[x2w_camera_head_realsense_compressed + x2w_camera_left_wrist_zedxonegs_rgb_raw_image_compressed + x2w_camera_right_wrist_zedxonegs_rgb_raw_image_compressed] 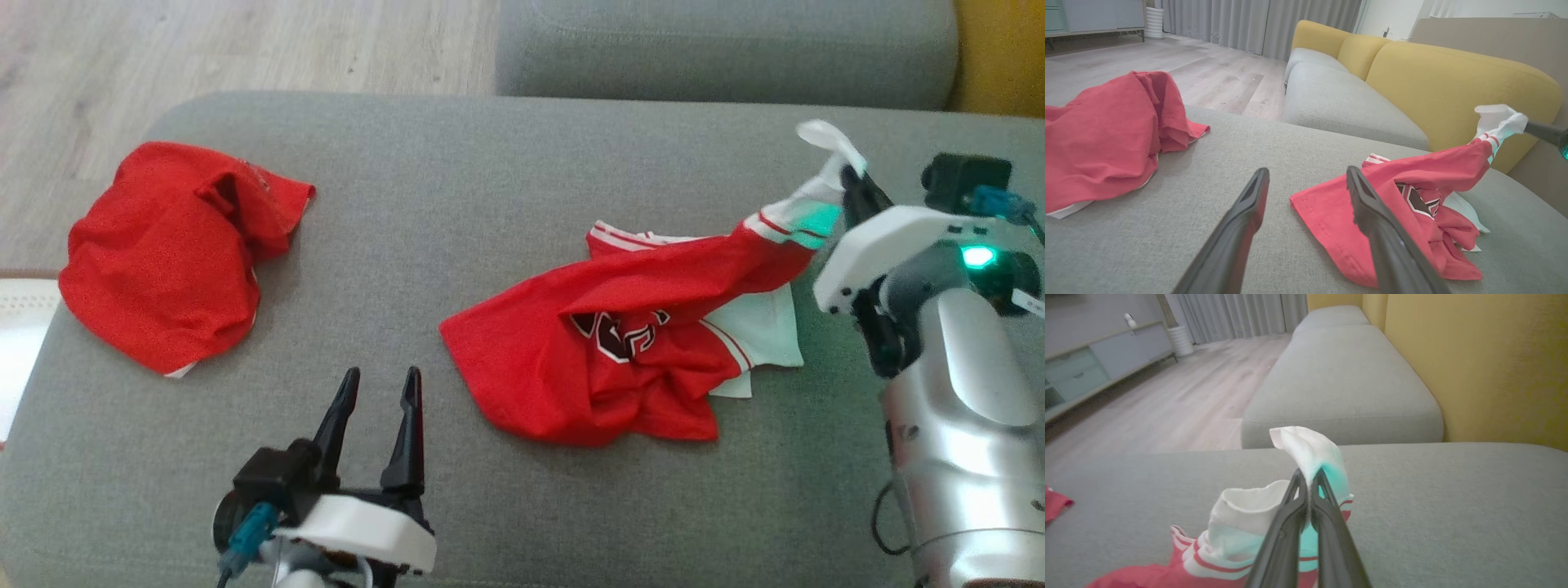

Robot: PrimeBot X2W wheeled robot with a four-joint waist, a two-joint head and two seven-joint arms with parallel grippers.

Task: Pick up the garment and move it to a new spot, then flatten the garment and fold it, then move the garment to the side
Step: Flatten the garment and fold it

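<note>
A red garment [620,359] with white striped trim and a dark emblem lies crumpled on the grey sofa seat [506,204], right of centre. One white-edged corner of it is lifted up and to the right, pinched in my right gripper [849,175], which is shut on the cloth. The right wrist view shows that gripper [1308,475] closed on the garment's white trim [1310,451]. My left gripper [382,384] stands open above the seat, empty, just left of the garment's near hem [1323,220]. In the left wrist view the left gripper [1308,175] also gapes wide.
A second red garment [163,253] lies bunched at the seat's far left. Another grey seat cushion [727,45] lies beyond, with a yellow backrest [1453,81] to the right. Wooden floor [245,41] borders the seat's far left edge.
</note>
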